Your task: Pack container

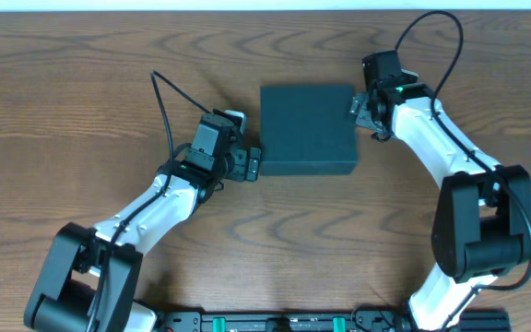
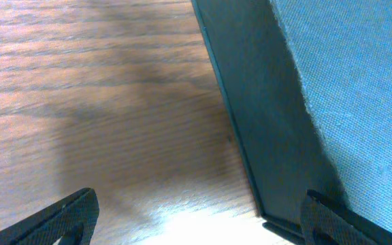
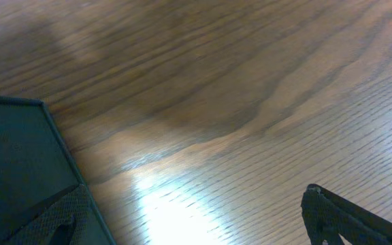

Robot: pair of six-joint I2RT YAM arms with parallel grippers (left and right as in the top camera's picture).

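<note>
The container (image 1: 307,129) is a dark teal-black square box with its lid down, in the middle of the wooden table. My left gripper (image 1: 250,164) is open at the box's left front corner; the left wrist view shows the box's side wall (image 2: 264,116) by the right finger and bare wood between the fingers (image 2: 199,221). My right gripper (image 1: 365,109) is open at the box's right back edge; the right wrist view shows the box's corner (image 3: 19,163) by the left finger and bare wood between the fingers (image 3: 196,218). Neither gripper holds anything.
The wooden table (image 1: 81,111) stretches all round the box. A black rail (image 1: 275,323) with the arm bases runs along the front edge. No snack packets show in any view.
</note>
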